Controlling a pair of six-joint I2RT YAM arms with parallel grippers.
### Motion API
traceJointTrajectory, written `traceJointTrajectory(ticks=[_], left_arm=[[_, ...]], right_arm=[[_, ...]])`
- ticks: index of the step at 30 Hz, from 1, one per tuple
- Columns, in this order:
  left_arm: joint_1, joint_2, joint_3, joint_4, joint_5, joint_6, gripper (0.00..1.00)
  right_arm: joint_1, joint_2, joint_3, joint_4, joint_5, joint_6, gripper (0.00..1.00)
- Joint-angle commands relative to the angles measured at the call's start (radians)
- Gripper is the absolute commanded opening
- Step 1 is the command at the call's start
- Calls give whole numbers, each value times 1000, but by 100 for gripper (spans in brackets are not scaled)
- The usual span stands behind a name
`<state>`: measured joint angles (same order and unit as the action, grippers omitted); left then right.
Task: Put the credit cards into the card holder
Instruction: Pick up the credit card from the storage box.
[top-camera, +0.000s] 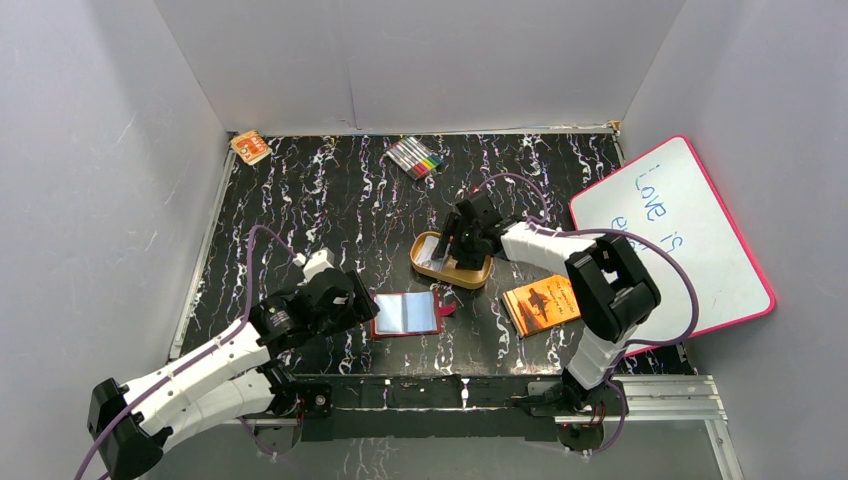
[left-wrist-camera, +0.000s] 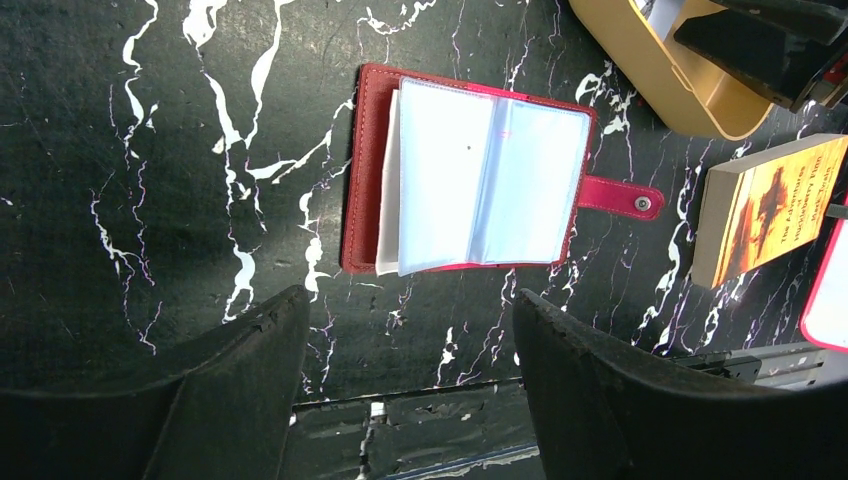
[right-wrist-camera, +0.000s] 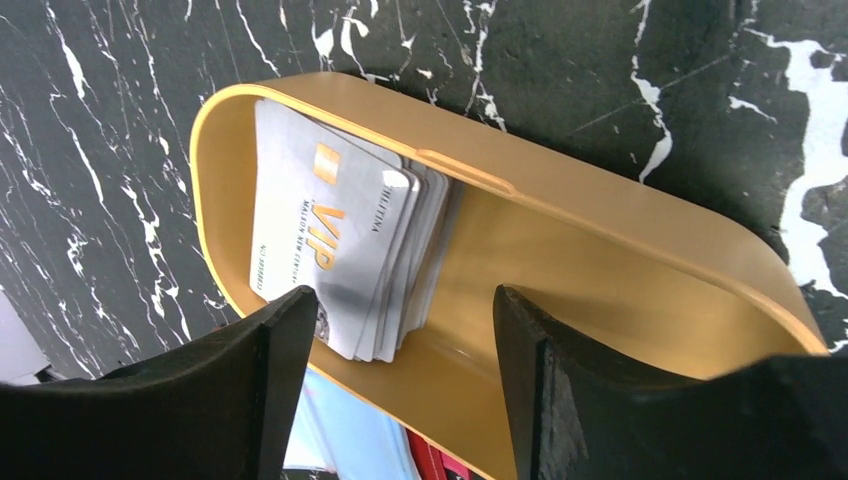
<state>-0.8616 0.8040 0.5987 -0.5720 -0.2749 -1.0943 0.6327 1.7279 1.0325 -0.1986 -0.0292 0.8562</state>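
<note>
table (top-camera: 300, 220): black marble-look top, everything sits on it.
whiteboard (top-camera: 680, 230): far R, pink rim, leaning on the wall. Not relevant.
R gripper (right-wrist-camera: 400, 305): over the tray, pointing down into it. Jaws wide apart, nothing held. In the wrist view the L finger overlaps the near corner of the card stack; can't tell if it's touching.
L gripper (left-wrist-camera: 408, 305): jaws apart, empty. Hovers on the L side of the card holder, well off the cards.
book (top-camera: 541, 303): orange-brown, flat on the table, R of the holder and near R arm base. Ignore.
tray (right-wrist-camera: 600, 200): orange oval, mid-table, just behind and R of the holder. Raised rim all round.
card holder (left-wrist-camera: 470, 180): red, lies open and flat near the front edge. Pale-blue clear sleeves face up, snap tab (left-wrist-camera: 620, 197) sticks out toward the tray.
credit cards (right-wrist-camera: 320, 220): loose fanned stack at one end of the tray, leaning against its wall. Grey "VIP" card on top. None in the holder yet, as far as I can see.
step: pick #1, R arm lined up over the stack, pre-grasp.
progress: ~0, I'd say.
next: R needs to drop in and pinch one card only, prob by the raised edge.
risks: stack is fanned and thin, so a multi-card grab is likely, and the rim limits the approach angle.
then: carry it to the sleeves. L prob has to pin the holder, since the pages look floppy.
</note>
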Motion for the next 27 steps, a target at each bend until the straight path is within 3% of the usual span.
traceJointTrajectory(ticks=[1, 11, 27], left_arm=[[-4, -16, -7, -19, -10, -7, 71], [-4, -8, -16, -26, -9, -11, 71], [-4, 14, -17, -26, -4, -20, 70]], right_arm=[[13, 15, 57, 41, 11, 23, 70], [13, 21, 36, 37, 19, 23, 52], [11, -48, -40, 66, 23, 20, 39]])
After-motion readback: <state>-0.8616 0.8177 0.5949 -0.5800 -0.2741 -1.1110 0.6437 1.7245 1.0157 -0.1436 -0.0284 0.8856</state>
